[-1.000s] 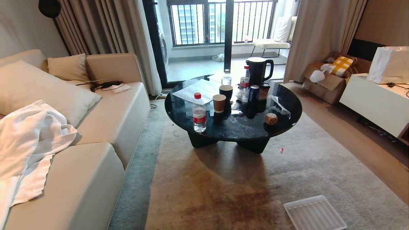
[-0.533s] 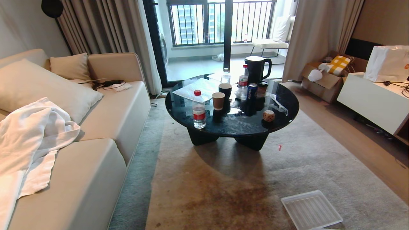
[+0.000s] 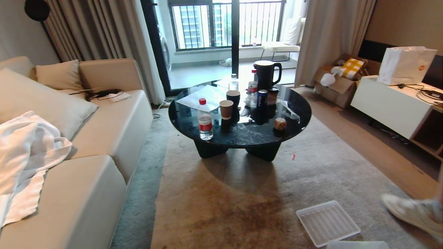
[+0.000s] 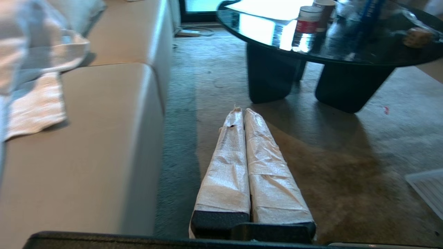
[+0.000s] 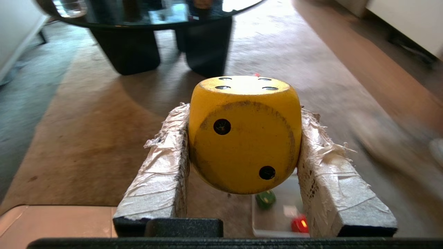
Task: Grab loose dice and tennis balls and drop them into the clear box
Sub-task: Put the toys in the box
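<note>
The right tool [image 5: 244,145] clamps the yellow die [image 5: 244,133] between its two tape-wrapped fingers [image 5: 162,166], one finger against each opposite flat face. This side-on grip suits a rounded cube: the flat faces give the pads purchase, and the die rides clear of the carpet [image 5: 86,138] for transport. The face with two pips points toward the wrist camera.

Directly below the held die lies the clear box [image 5: 277,214], resting on the carpet. It contains a green die [image 5: 265,199] and a red die [image 5: 299,224]. No tennis balls are visible in the exposed part of the box; the rest is hidden by the tool. The die appears positioned above the box for release, so spreading the fingers is the probable next step.

The left tool [image 4: 240,110] is parked with its fingers pressed together and nothing between them, aimed across the carpet.

Outward, a flat ribbed lid [image 3: 327,222] lies on the carpet, with an edge of the box just beside it. The round black worktop [image 3: 207,133] carries a tan die [image 3: 280,123] near its right edge, still to be collected, among bottles, cups and a kettle. A person's shoe [image 3: 412,211] stands on the carpet at the right.
</note>
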Motion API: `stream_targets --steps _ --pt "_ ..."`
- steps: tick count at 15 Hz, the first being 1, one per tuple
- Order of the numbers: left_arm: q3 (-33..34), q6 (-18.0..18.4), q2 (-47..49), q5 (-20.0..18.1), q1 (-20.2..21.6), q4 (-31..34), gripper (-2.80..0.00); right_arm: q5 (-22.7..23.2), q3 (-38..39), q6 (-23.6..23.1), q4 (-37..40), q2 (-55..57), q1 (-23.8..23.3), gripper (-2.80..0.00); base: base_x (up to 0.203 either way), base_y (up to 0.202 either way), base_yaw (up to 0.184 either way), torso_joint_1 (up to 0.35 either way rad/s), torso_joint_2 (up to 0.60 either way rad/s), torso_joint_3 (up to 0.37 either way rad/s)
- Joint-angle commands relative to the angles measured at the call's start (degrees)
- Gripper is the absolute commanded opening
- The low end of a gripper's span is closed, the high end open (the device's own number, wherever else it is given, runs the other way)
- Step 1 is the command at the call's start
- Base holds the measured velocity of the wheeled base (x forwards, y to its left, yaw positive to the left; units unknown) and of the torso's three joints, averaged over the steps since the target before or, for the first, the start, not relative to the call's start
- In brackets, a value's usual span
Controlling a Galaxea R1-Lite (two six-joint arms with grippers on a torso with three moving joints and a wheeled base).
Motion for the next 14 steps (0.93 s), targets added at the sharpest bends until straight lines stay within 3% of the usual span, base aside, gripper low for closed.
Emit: stream_targets --steps 1,14 --pt "0.00 -0.05 0.00 0.01 0.00 -0.01 -2.80 0.02 0.01 -0.05 0.06 -0.01 -0.02 -2.80 0.000 0.006 -0.167 0.003 0.00 -0.002" --pt "0.00 -0.05 0.09 0.01 0.00 -0.01 -2.80 0.02 0.01 -0.05 0.06 -0.01 -0.11 -2.80 0.001 0.011 -0.164 0.003 0.00 0.004"
